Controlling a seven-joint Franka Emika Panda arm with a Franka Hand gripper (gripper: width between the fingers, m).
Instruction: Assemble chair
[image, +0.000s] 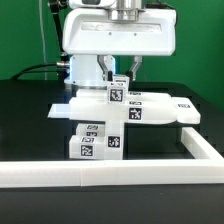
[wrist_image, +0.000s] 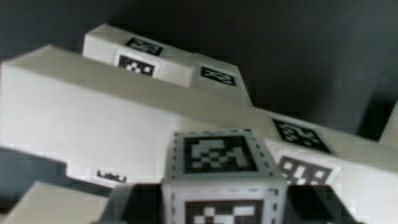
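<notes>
hand (image: 119, 77) over white tagged chair (image: 110, 115) parts

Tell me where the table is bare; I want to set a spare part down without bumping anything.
Bare table lies at the exterior view's left, between the chair parts and the border rail. A narrower strip runs at the right, before the rail's corner. The centre is crowded: stacked parts under the claw.

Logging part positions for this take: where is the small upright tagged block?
In the exterior view, the small upright tagged block is held between the gripper's jaws, above the flat seat panel and behind the long white border rail.
</notes>
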